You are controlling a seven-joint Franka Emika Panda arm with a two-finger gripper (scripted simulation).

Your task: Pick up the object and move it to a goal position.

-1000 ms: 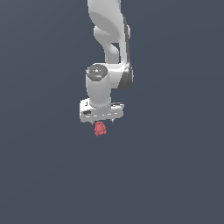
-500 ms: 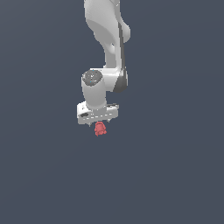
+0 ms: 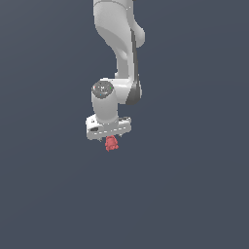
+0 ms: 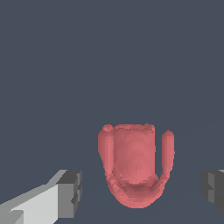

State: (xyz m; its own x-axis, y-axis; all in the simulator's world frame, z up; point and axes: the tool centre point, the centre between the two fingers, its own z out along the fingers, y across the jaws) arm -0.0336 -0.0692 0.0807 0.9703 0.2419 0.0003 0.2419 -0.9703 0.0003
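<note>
Sitting between the open end effector (image 4: 140,192) fingers, red object (image 4: 133,168)

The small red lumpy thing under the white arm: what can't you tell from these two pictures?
- Exterior view: small red lumpy object is too tiny for detail; the white end effector covers its top.
- Wrist view: fingers are cut off by the frame edges.
- Neither view shows the goal.

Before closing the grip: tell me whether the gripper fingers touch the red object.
Apart. The wrist view shows background on both sides of the red object, clear of each of the fingers.
</note>
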